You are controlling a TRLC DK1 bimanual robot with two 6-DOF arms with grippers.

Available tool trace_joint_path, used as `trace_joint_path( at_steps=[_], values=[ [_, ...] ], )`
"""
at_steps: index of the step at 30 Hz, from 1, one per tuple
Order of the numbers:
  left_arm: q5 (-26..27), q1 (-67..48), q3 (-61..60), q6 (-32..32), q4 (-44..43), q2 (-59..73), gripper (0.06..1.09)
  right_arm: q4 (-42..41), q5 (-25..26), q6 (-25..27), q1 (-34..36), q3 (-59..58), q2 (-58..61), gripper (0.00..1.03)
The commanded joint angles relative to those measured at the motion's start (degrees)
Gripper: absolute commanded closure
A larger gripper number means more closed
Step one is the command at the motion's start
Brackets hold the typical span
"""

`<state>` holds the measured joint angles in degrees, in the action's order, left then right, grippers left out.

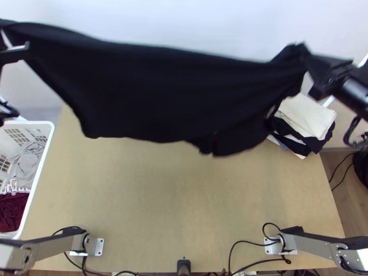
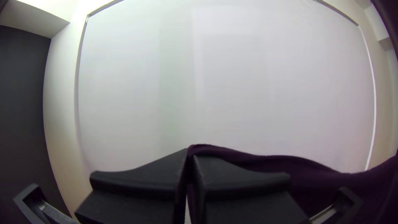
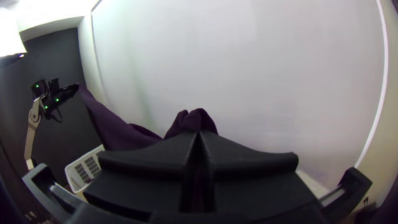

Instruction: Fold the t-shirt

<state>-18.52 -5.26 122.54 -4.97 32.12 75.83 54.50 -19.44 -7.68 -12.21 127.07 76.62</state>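
Where cloth (image 1: 152, 92) hangs, stacked laundry (image 1: 306, 115) seems part-hidden.

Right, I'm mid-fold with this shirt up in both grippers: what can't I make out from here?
Shirt, top view: collar and sleeves, lost in dark, blurred cloth.
Left gripper, top view: partly cut off by the left edge.
Cloth between the right gripper's fingers, right wrist view: hidden by those fingers.
Pile, top view: partly hidden by the shirt.
Basket, top view: cut off by the left edge.

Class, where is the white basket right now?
In the top view, the white basket stands beside the table's left edge, with grey cloth and dark red cloth inside.
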Motion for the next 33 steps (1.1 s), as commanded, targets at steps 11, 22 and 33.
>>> trace_joint_path(
  at_steps=[11, 22, 33],
  values=[
    [-0.2, -2.8, -6.1, 7.8, 11.9, -19.0, 1.05, 4.9, 0.4, 1.0, 0.5, -5.2, -18.7, 1.00],
    [3.4, -2.7, -23.1, 11.0, 16.4, -36.0, 1.05, 9.0, 3.2, 1.2, 1.3, -11.2, -29.9, 1.00],
    [3.9, -2.5, -47.6, 11.5, 16.7, -48.9, 1.05, 5.5, 3.5, -0.8, 0.5, -44.0, -41.4, 1.00]
  ],
)
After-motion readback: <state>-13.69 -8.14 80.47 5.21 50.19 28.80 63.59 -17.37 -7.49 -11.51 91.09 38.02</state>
